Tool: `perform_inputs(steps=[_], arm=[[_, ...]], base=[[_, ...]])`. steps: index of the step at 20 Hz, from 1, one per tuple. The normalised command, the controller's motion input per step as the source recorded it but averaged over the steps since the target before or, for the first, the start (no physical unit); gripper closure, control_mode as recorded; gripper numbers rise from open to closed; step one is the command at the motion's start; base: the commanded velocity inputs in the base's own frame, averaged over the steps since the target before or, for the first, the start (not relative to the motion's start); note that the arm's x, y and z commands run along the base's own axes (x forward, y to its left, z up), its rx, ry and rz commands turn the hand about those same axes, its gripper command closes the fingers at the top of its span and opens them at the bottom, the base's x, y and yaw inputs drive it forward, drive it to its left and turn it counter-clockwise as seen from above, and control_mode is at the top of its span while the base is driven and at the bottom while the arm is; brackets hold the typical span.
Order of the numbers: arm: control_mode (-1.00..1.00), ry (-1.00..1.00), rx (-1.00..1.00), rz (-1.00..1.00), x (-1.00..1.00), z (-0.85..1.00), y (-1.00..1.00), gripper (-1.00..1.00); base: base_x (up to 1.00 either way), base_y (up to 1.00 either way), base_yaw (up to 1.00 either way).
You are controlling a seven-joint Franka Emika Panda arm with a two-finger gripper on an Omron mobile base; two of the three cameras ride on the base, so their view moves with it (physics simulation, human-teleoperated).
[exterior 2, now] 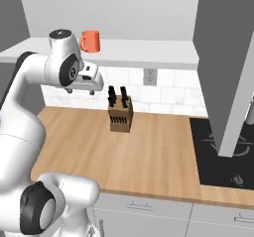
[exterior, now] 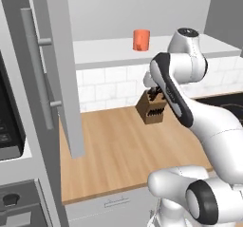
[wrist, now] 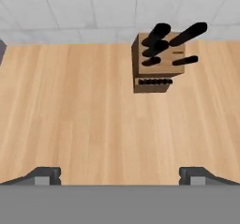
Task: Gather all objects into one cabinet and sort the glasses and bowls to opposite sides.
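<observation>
The orange-red cup (exterior: 141, 40) (exterior 2: 90, 41) stands upright on the white shelf (exterior: 109, 51) (exterior 2: 149, 53) of the grey wall cabinet, whose door (exterior: 54, 64) with a long silver bar handle (exterior: 37, 69) hangs open at the left. A second open door (exterior 2: 230, 67) hangs at the right. My gripper (exterior 2: 91, 89) (wrist: 120, 175) hovers below the shelf and above the wooden counter, pointing down. Its fingertips (wrist: 47, 174) stand wide apart with nothing between them. The cream mug and the dark brown bowl are out of view.
A wooden knife block (exterior: 152, 108) (exterior 2: 120, 114) (wrist: 157, 66) with black handles stands on the counter (exterior: 114, 150) by the tiled wall. A black cooktop (exterior 2: 223, 154) lies at the right. A dark appliance (exterior: 7, 121) sits at the far left.
</observation>
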Motion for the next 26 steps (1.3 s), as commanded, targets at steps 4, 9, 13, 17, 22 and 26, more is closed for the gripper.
perform_inputs(steps=[4,9,13,17,22,26], arm=[[-1.00,-0.38,-0.08,0.05,0.15,0.79,0.40,-1.00],[-1.00,-0.36,0.01,0.18,0.59,0.15,0.28,-1.00],[-1.00,-0.41,0.01,0.20,0.33,0.26,0.15,-1.00],[-1.00,-0.35,-0.03,0.00,-0.17,0.54,0.14,-1.00],[-1.00,-0.18,-0.03,-0.01,0.12,0.46,0.29,-1.00],[-1.00,0.21,0.00,-0.14,0.59,0.32,0.01,-1.00]], base=[[0.00,0.00,0.00],[0.00,0.00,0.00],[0.00,0.00,0.00],[0.00,0.00,0.00],[0.00,0.00,0.00],[0.00,0.00,0.00]])
